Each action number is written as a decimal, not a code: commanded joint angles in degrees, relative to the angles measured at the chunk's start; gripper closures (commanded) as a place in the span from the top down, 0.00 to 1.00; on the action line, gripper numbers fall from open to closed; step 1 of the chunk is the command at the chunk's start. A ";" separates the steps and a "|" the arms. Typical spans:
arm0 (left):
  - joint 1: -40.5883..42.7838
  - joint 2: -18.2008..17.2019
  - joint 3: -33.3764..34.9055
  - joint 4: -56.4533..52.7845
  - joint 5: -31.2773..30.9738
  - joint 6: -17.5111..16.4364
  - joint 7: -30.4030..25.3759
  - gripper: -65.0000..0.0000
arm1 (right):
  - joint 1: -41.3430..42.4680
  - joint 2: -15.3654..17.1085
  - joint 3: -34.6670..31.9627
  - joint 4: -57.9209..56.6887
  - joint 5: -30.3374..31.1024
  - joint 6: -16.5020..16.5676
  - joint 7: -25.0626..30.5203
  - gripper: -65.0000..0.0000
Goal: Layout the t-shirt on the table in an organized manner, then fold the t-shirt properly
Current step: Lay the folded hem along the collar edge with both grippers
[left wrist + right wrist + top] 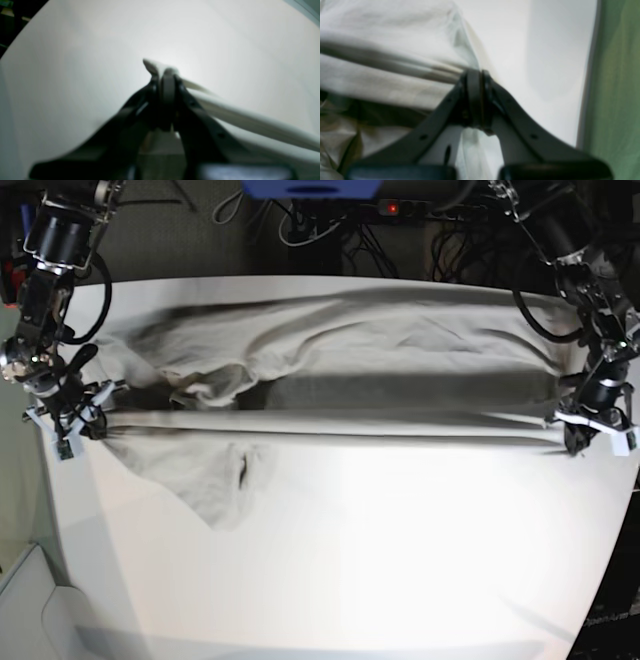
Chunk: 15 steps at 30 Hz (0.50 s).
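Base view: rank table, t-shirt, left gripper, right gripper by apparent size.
1. table
2. t-shirt
3. left gripper and right gripper: look alike, no ranking. Each is shut on the t-shirt, stretched between them.

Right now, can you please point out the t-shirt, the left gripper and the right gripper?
t-shirt [400, 340]: base view, on the spread cloth at the far side.
left gripper [584, 438]: base view, at its tips, shut on the t-shirt.
right gripper [68, 425]: base view, at its tips, shut on the t-shirt.

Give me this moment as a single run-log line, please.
left gripper: shut on t-shirt | right gripper: shut on t-shirt | edge stretched taut above table
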 commanded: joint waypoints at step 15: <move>7.49 3.09 -0.70 12.34 -0.36 0.30 13.33 0.00 | -7.77 -0.34 -1.79 14.10 0.03 0.80 0.86 0.00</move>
